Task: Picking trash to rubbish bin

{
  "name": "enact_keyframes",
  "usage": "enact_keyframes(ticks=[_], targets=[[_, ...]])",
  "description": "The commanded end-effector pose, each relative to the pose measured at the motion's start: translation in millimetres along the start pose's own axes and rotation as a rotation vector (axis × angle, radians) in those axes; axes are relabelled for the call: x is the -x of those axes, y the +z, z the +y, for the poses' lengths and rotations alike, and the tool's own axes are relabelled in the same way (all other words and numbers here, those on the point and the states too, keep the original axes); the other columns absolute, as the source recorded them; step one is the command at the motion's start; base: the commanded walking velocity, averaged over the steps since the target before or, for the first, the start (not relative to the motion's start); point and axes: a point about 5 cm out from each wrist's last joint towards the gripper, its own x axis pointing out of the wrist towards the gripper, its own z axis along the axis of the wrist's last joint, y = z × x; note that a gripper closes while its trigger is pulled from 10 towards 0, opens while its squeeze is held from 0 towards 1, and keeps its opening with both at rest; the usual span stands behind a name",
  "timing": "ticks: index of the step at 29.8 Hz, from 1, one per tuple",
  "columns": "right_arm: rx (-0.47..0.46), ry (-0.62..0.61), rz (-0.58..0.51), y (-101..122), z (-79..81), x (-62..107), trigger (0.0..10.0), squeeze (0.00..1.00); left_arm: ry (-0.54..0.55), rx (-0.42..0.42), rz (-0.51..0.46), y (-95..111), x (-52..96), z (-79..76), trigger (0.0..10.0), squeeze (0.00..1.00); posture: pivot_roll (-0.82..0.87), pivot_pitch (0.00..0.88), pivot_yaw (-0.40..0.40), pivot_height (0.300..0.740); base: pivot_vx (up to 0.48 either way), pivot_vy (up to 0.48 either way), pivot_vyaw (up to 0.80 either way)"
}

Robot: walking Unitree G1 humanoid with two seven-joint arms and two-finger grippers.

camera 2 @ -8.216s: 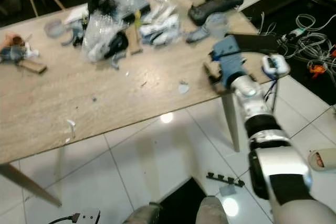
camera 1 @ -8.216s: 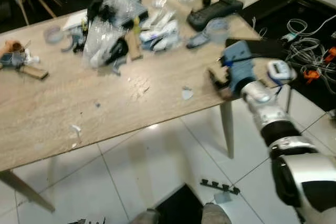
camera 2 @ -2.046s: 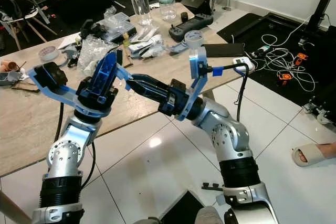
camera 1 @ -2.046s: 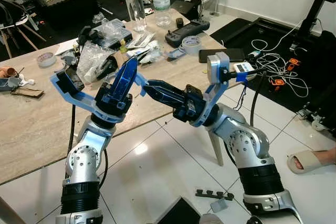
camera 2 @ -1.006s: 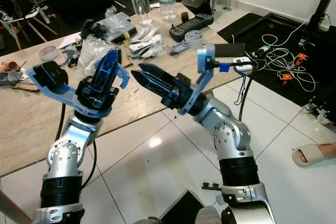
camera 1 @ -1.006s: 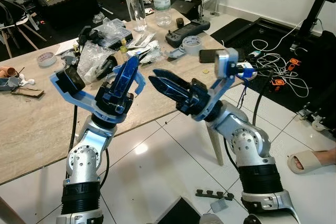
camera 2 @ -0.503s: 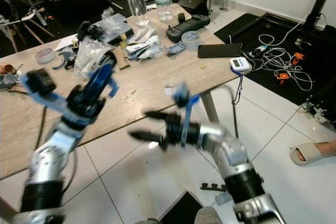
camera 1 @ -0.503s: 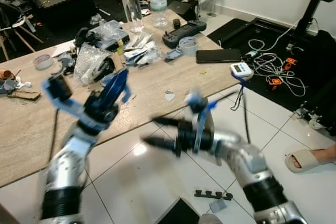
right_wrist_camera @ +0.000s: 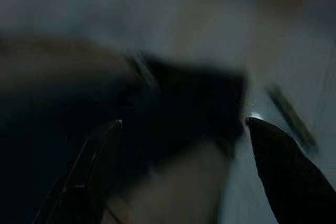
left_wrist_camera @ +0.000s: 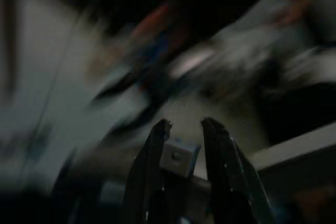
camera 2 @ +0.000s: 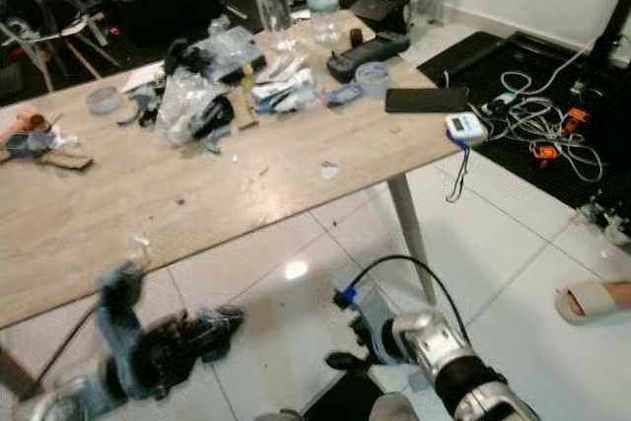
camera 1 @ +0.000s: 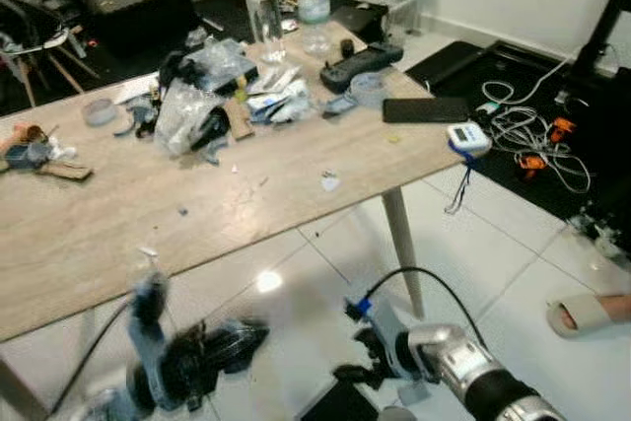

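- Trash lies scattered on the desk [camera 1: 89,234]: a crumpled clear plastic bag [camera 1: 182,115], torn wrappers [camera 1: 276,96] just beside it, and a small white scrap [camera 1: 329,181] near the front edge.
- Two clear bottles [camera 1: 262,2], a dark controller [camera 1: 361,58] and a black phone [camera 1: 425,109] stand at the far side.
- The left hand [left_wrist_camera: 184,124], low over the white tiled floor [camera 1: 315,263], has its fingers slightly apart, grasping a small grey block.
- The right hand [right_wrist_camera: 184,124], low by the desk leg [camera 1: 402,248], is spread wide and released.
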Motion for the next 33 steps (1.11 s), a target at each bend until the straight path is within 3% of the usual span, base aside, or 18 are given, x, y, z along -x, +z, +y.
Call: enact_keyframes(ticks=[1,4,6,7,9,11,12,15,18,21,24,33], targets=[[0.051,-0.085,0.13,-30.4,2.4,-3.6,10.0,0.0,0.179,0.03,0.131,-28.2,10.7,16.4,10.0,0.0,-0.13,0.056,0.092,0.74,0.0,0.0,0.0],[0.081,-0.126,0.187,-43.2,1.7,-2.7,10.0,0.0,0.253,0.037,0.133,-34.0,13.2,23.2,10.0,0.0,-0.13,0.056,0.092,0.74,0.0,0.0,0.0],[0.055,-0.199,0.273,-74.4,4.8,-0.1,10.0,0.0,0.466,0.095,0.054,-41.6,21.0,40.1,10.0,0.0,-0.13,0.055,0.095,0.74,0.0,0.0,0.0],[0.055,-0.199,0.273,-74.4,4.8,-0.1,10.0,0.0,0.466,0.095,0.054,-41.6,21.0,40.1,10.0,0.0,-0.13,0.055,0.095,0.74,0.0,0.0,0.0],[-0.077,-0.266,0.304,-102.1,13.8,1.3,10.0,0.0,0.763,0.147,0.016,-52.1,35.7,57.2,10.0,0.0,-0.13,0.055,0.098,0.74,0.0,0.0,0.0],[-0.173,-0.323,0.33,-120.9,21.6,3.0,10.0,0.0,0.952,0.187,0.029,-63.8,46.5,64.1,10.0,0.0,-0.13,0.055,0.098,0.74,0.0,0.0,0.0],[-0.212,-0.347,0.349,-129.4,25.1,4.5,10.0,0.0,1.013,0.211,0.037,-70.0,49.6,64.7,10.0,0.0,-0.13,0.055,0.098,0.74,0.0,0.0,0.0],[-0.241,-0.368,0.366,-136.8,28.3,5.9,10.0,0.0,1.058,0.228,0.048,-75.7,51.2,64.9,10.0,0.0,-0.13,0.055,0.098,0.74,0.0,0.0,0.0],[-0.305,-0.409,0.443,-162.6,41.1,12.4,10.0,0.0,1.221,0.306,0.099,-96.9,56.5,62.2,10.0,0.0,-0.14,0.05,0.111,0.74,0.0,0.0,0.0],[-0.336,-0.428,0.47,-174.0,46.7,16.2,10.0,0.0,1.303,0.356,0.163,-114.9,55.0,56.6,10.0,0.0,-0.14,0.047,0.113,0.74,-0.087,0.0,0.0],[-0.348,-0.441,0.47,-175.8,46.7,17.2,10.0,0.0,1.313,0.365,0.181,-119.7,52.0,55.0,10.0,0.0,-0.14,0.047,0.113,0.74,-0.288,0.0,0.0],[-0.33,-0.484,0.432,-164.0,35.7,15.7,10.0,0.0,1.271,0.298,0.237,-113.0,38.6,60.1,10.0,0.0,-0.15,0.082,0.144,0.74,-0.342,0.0,0.0]])
